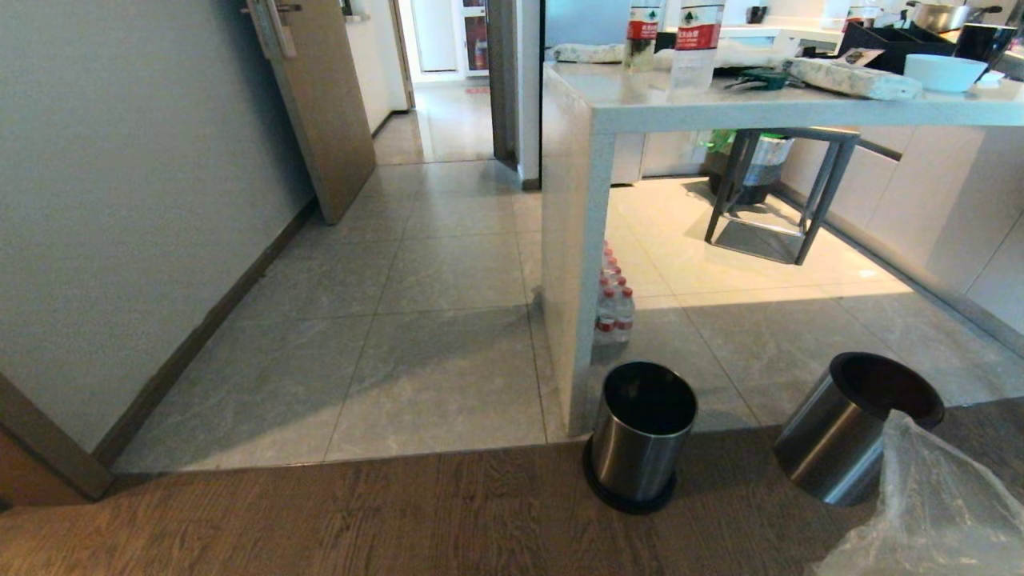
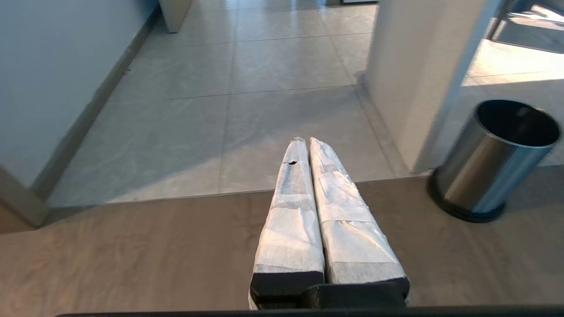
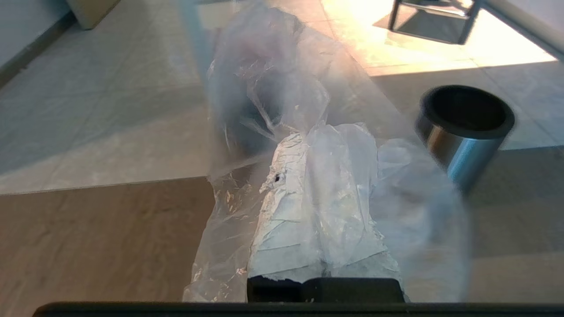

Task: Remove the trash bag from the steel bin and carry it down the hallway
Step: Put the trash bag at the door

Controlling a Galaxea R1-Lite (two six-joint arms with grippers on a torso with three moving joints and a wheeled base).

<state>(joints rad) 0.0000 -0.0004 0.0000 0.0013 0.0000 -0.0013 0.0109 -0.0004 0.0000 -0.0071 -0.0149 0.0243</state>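
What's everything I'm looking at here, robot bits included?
Steel bins: two, silver with black rings; one upright by the counter's end panel, one to its right, both where tile meets wood floor.
Trash bag: one, clear, crinkled, at the lower right, draped over the right claw.
Counter: one, white, upper right.
Water bottles on counter: two, clear with red labels.
Bottle pack: one, red caps, on the floor under the counter.
Bowl: one, pale, on the counter.
Stool: one, dark metal frame, under the counter.
Door: one, brown, hallway's left side.
Left claw: shut, empty, white-wrapped.
Right claw: shut on the bag.
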